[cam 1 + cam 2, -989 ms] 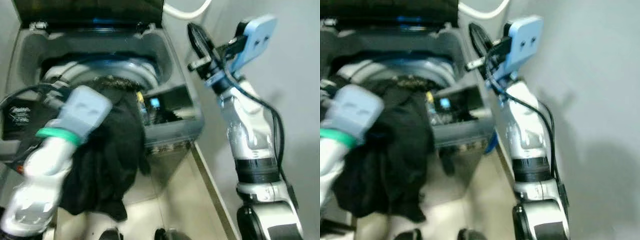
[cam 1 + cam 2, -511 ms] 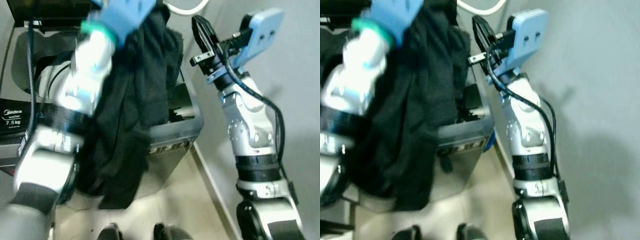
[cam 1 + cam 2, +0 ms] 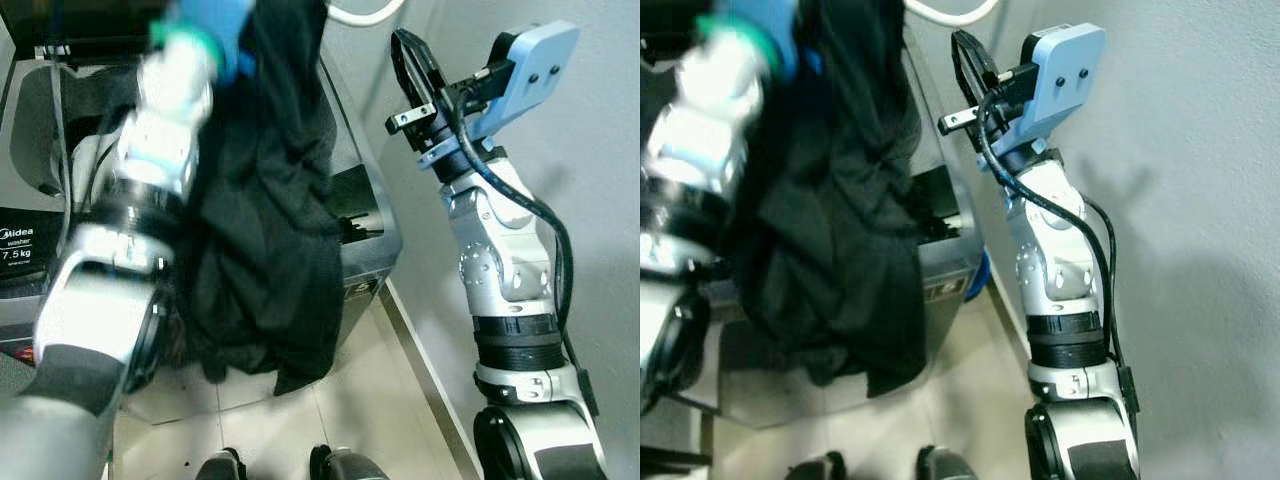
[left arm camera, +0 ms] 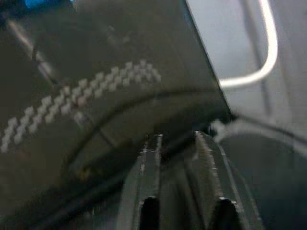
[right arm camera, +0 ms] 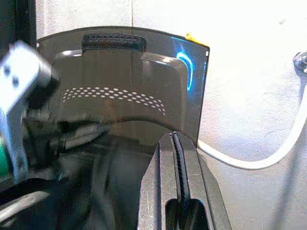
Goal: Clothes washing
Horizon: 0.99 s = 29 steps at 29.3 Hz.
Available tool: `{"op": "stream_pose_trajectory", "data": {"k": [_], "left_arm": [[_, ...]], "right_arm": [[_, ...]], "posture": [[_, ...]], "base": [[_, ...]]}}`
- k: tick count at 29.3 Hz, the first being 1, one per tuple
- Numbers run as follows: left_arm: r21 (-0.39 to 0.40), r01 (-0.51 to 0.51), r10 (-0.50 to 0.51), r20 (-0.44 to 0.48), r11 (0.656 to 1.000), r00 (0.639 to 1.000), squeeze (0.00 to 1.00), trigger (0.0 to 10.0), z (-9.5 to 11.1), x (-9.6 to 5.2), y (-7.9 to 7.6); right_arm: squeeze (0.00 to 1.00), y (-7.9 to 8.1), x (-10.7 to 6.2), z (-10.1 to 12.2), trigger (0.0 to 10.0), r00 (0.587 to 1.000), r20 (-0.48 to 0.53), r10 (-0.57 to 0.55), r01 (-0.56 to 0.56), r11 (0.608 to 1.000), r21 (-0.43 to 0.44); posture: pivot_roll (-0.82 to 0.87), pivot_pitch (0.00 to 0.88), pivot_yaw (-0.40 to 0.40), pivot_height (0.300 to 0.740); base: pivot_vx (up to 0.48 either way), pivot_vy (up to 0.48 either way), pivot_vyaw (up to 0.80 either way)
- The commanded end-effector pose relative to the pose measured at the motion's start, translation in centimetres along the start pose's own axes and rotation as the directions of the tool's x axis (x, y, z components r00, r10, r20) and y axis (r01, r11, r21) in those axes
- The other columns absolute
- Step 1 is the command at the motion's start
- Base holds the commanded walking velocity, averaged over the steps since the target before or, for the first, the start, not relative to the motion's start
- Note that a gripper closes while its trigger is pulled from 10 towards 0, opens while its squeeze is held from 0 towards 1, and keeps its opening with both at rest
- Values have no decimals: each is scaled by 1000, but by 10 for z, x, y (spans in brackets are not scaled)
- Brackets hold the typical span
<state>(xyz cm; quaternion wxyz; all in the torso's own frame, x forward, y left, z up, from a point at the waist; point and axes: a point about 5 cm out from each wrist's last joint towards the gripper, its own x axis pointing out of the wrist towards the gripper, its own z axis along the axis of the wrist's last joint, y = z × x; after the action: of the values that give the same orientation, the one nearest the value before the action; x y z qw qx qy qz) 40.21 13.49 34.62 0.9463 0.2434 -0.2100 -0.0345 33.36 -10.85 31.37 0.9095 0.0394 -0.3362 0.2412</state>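
My left arm is raised high over the washer [image 3: 372, 225], and a black garment [image 3: 270, 210] hangs from up near its wrist, draping down past the machine's front right corner to just above the floor [image 3: 340, 410]. My left claw [image 4: 178, 143] looks toward the raised lid [image 4: 96, 81], its two fingers a little apart with the black cloth held between them; it hangs below the camera. My right claw [image 3: 412, 62] is lifted beside the wall [image 3: 600, 250], to the right of the washer and apart from the cloth, its fingers pressed together and empty. From its wrist I see the dark lid [image 5: 124, 81] standing upright, a white hose [image 5: 268, 153] curving along the wall behind it, and my blurred left arm [image 5: 21, 96] off to one side.
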Motion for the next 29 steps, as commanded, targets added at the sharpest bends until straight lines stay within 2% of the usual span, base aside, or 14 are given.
{"op": "stream_pose_trajectory", "data": {"k": [1,3,14,15,16,17,18,19,20,21,22,24,28,29], "left_arm": [[5,-56,56,52,998,997,1000,10000,10,-1,10],[5,-99,98,72,995,993,1000,10000,7,-12,18],[15,-105,103,100,994,990,1000,10000,8,-18,21],[-13,19,-16,181,1000,983,0,10000,18,-44,6],[-45,140,-128,218,989,968,0,10000,24,-70,-8],[-45,140,-128,218,989,968,0,10000,24,-70,-8],[-105,278,-249,223,955,942,0,10000,26,-96,-19],[-105,278,-249,223,955,942,0,10000,26,-96,-19],[-182,395,-357,208,900,911,0,10000,26,-120,-23],[-182,395,-357,208,900,911,0,10000,26,-120,-23],[-249,459,-426,179,853,887,0,10000,21,-137,-19],[-264,487,-461,155,833,874,0,10000,16,-152,-12],[-220,491,-488,72,843,870,0,10000,3,-168,1],[-198,488,-492,31,850,870,243,10000,-2,-171,3]], "right_arm": [[0,-2,-3,-1,10000,1000,-9,-7,7,1000,-4],[0,-1,-3,-2,10000,1000,-11,-6,6,1000,-1],[0,-1,-3,-2,10000,1000,-11,-7,7,1000,0],[0,-2,-4,-2,10000,1000,-9,-1,1,1000,2],[0,-2,-4,-2,10000,1000,-7,3,-3,1000,2],[0,-2,-4,-2,10000,1000,-7,3,-3,1000,2],[0,-2,-4,-1,10000,1000,-6,4,-4,1000,1],[0,-2,-4,-1,10000,1000,-6,4,-4,1000,1],[0,-3,-5,-1,10000,1000,-7,4,-4,1000,1],[0,-3,-5,-1,10000,1000,-7,4,-4,1000,1],[0,-3,-6,-3,10000,1000,-12,5,-5,1000,2],[0,-3,-7,-5,10000,1000,-19,9,-8,1000,5],[0,1,-4,-8,10000,999,-22,28,-28,999,20],[0,3,-2,-8,10000,999,-21,36,-36,999,25]], "posture": [[61,54,-19,740],[67,54,-20,740],[74,54,-21,740],[83,43,-7,740],[83,43,-6,740],[83,43,-6,740],[84,45,-4,740],[84,45,-4,740],[90,47,-8,740],[90,47,-8,740],[110,49,-13,740],[124,52,-21,740],[136,47,-31,740],[138,48,-33,740]], "base": [[0,0,0],[0,0,0],[0,0,0],[0,0,0],[0,0,0],[0,0,0],[0,0,0],[0,0,0],[0,0,0],[0,0,0],[0,0,0],[0,0,0],[0,0,0],[0,0,0]]}}
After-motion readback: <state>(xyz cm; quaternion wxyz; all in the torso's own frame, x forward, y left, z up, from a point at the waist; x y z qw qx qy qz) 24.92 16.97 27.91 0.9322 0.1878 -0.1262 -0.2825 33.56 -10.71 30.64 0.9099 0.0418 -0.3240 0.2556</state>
